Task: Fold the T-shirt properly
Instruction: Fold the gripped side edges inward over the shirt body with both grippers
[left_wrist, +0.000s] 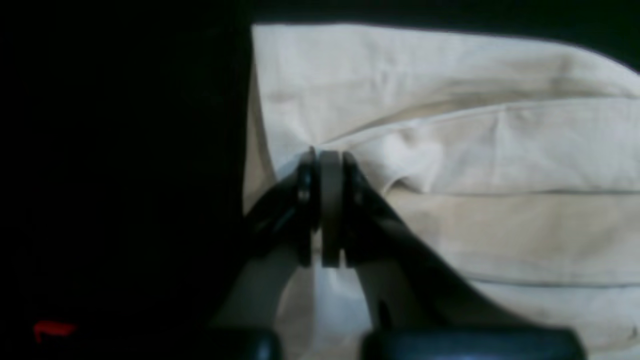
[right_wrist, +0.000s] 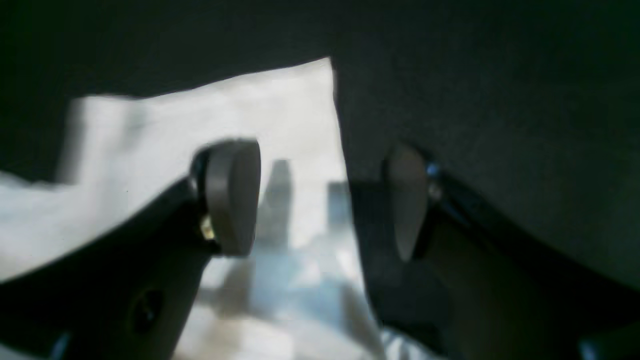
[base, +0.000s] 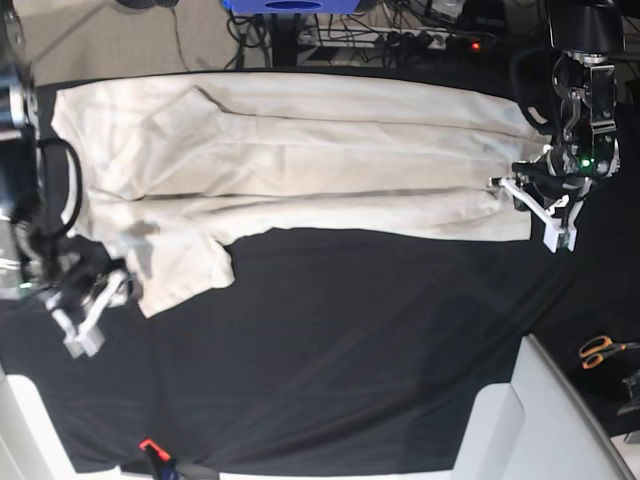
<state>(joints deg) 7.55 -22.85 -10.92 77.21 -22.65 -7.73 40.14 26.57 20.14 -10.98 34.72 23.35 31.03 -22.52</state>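
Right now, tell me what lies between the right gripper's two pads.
In the right wrist view, the right gripper is open, and between its pads lies the T-shirt's cream edge, ending against bare black table beside the far pad.

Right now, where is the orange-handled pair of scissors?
Base view, far right edge: the orange-handled scissors lie on the black tabletop, below the left tool.

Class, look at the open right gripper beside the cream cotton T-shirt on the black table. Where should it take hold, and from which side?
Probably the free corner of the cream cotton T-shirt, the short sleeve nearest the right gripper. It lies flat, jutting onto the black table, so come from that outer edge, low, pinching the hem. The left gripper is already shut on the opposite end.
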